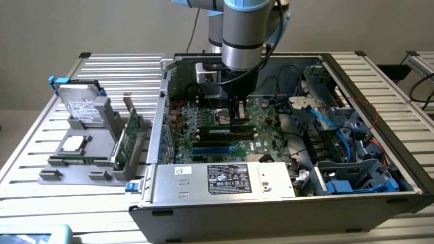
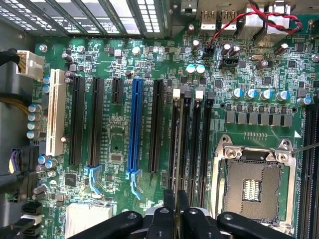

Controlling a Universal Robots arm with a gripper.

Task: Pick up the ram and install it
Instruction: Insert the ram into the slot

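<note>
Green motherboard (image 2: 119,144) with black slots (image 2: 77,122), one blue slot (image 2: 134,127) and one white slot (image 2: 55,112). Red-and-black twisted wires (image 2: 234,25). Black tool (image 2: 176,194). The ram (image 1: 227,131) seems dark green with a pale label. Blue cables (image 1: 324,119). Silver ribbed surface (image 1: 101,71).

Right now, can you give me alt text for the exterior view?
The gripper reaches down into the open computer case, closed on the ram at the motherboard slots. A grey rack holding a hard drive stands at the exterior view's left.

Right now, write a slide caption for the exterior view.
Grey robot arm reaches into the open computer case, gripper at the long green ram stick over the green motherboard.
</note>
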